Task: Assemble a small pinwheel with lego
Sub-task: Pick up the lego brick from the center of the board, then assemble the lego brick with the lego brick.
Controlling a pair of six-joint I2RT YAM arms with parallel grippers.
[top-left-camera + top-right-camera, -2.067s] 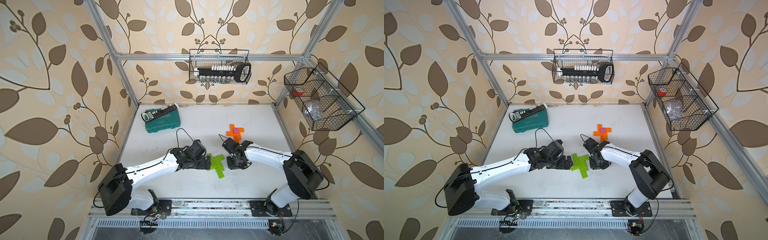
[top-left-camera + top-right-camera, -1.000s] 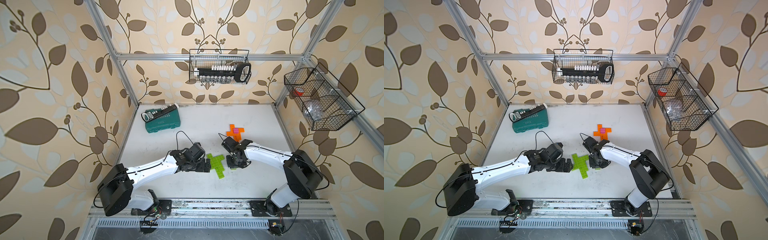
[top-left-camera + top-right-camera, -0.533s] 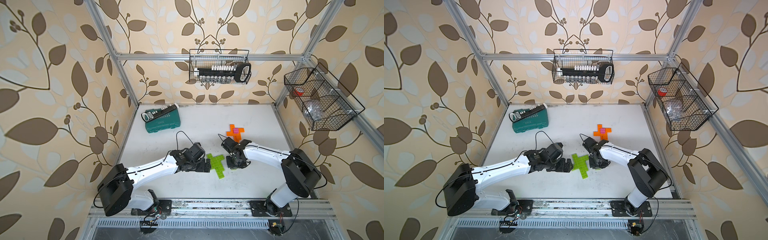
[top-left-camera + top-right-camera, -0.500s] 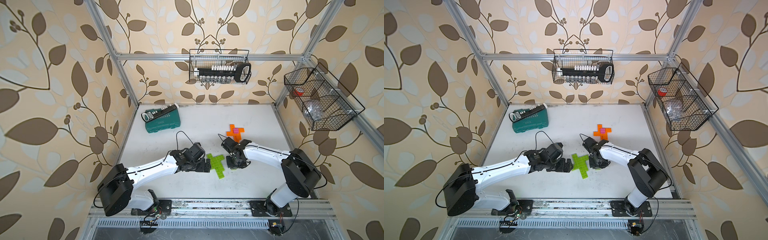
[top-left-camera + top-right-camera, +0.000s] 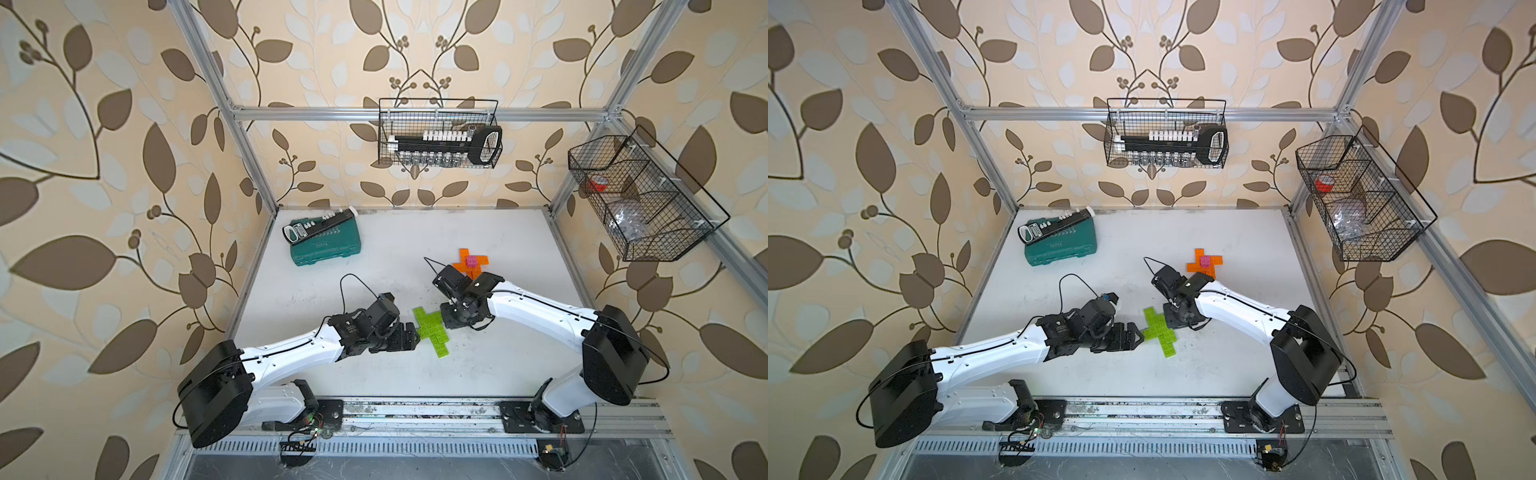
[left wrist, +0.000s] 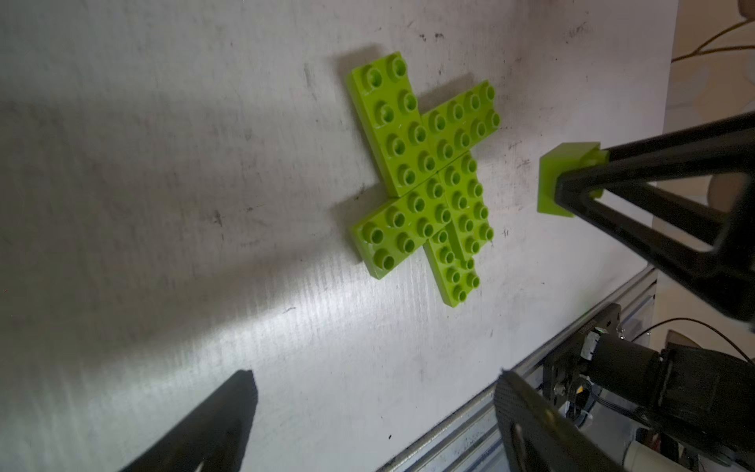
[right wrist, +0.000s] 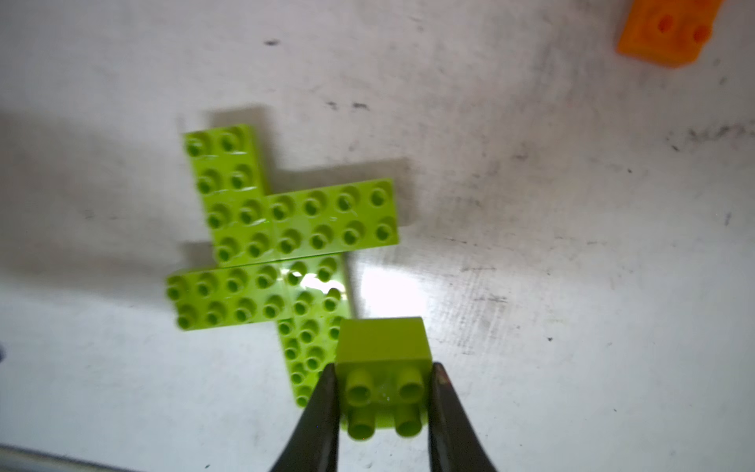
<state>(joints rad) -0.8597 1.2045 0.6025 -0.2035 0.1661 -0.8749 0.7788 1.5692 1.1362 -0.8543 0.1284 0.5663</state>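
Four lime green lego plates form a flat pinwheel cross (image 5: 432, 332) (image 5: 1160, 330) (image 6: 425, 175) (image 7: 278, 245) on the white table. My right gripper (image 7: 384, 370) (image 5: 455, 320) (image 5: 1177, 318) is shut on a small lime green brick (image 7: 382, 339) (image 6: 555, 180). It holds the brick studs-up just off the cross's right side, not touching it. My left gripper (image 6: 376, 380) (image 5: 409, 336) (image 5: 1136, 332) stands open and empty at the cross's left side. An orange lego cross (image 5: 469, 268) (image 5: 1198, 266) (image 7: 666, 32) topped by a pink brick (image 5: 471, 261) (image 5: 1205, 261) lies farther back.
A teal tool case (image 5: 324, 245) (image 5: 1059, 245) with a black socket rail on top sits at the back left. Wire baskets hang on the back wall (image 5: 438, 139) and the right wall (image 5: 640, 199). The metal front rail (image 6: 572, 339) runs in front of my left gripper.
Over two seconds my left gripper has drawn back slightly from the green cross and narrowed a little. My right gripper has closed on the small green brick and lifted it.
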